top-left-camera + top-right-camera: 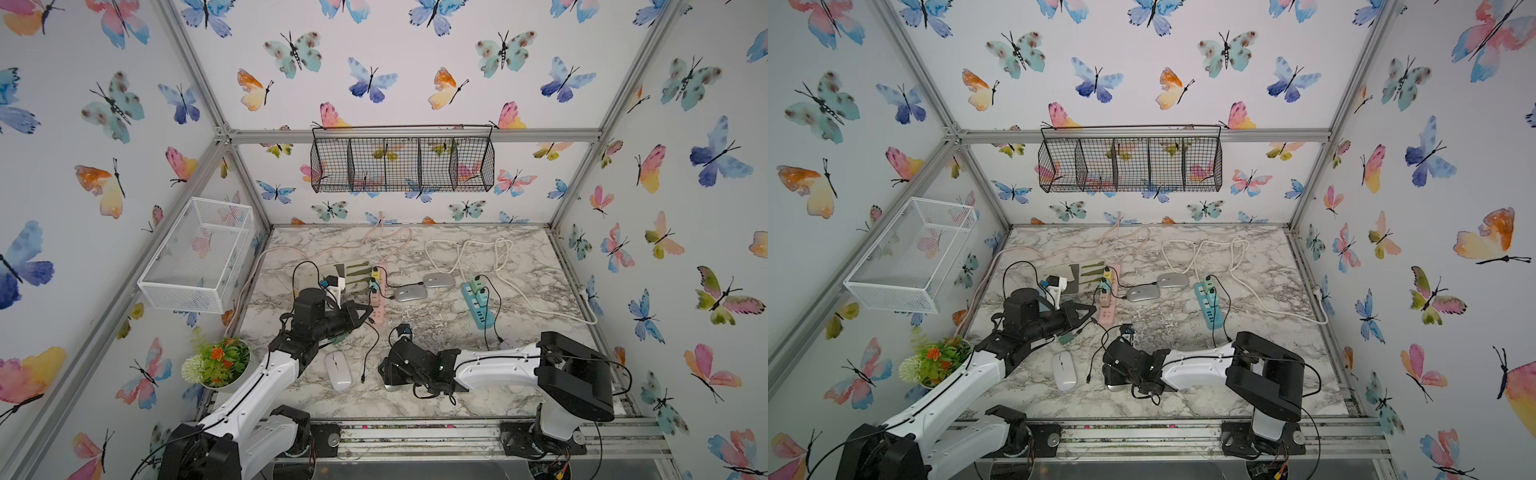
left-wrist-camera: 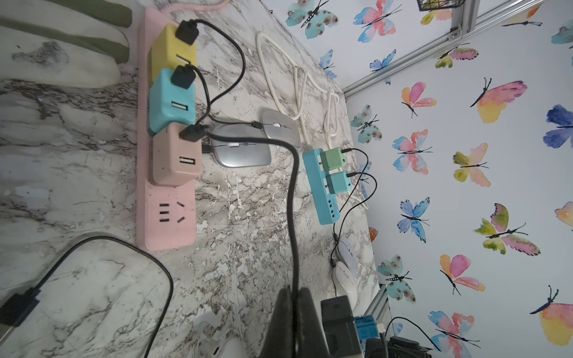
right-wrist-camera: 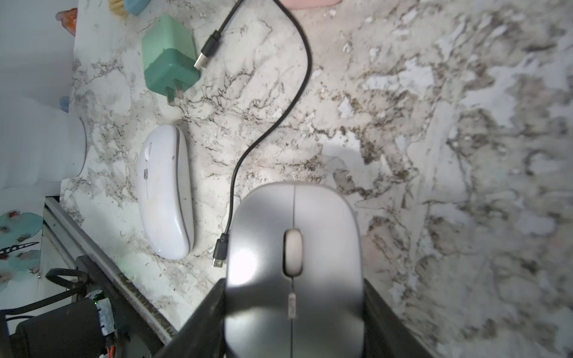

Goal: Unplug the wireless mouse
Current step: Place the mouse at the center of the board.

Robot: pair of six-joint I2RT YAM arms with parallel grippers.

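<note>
In the right wrist picture the silver mouse (image 3: 322, 235) fills the lower centre of the frame. The right pincer (image 3: 293, 285) is clamped on it, with one dark finger (image 3: 204, 322) pressed to each long side and the scroll wheel showing between them. In both top views this same pair sits low and just left of centre on the marble table (image 1: 519, 291). Only a sliver of the mouse shows beneath the pincer (image 1: 388, 374) there, and we cannot tell whether it rests on the marble or is raised off it. No lead enters the mouse. A small connector (image 3: 219, 252) lies free on the table just beside its left edge in that wrist picture, and its black lead curls away toward the top of the frame. Further left lie a white mouse (image 3: 166, 192) and, above it, a green adapter (image 3: 169, 59) on its side with bare prongs. In the left wrist picture the left pincer (image 2: 293, 297) stands at bottom centre with its fingers together, pinching a black cable (image 2: 291, 201). The cable climbs the frame to a plug in the pink adapter (image 2: 175, 155), which is seated on the pink power strip (image 2: 167, 217) at left. We cannot tell whether the cable it holds is the one that ends beside the silver mouse. In a top view the left pincer (image 1: 365, 311) is up and left of the right one, well apart from the mouse.
</note>
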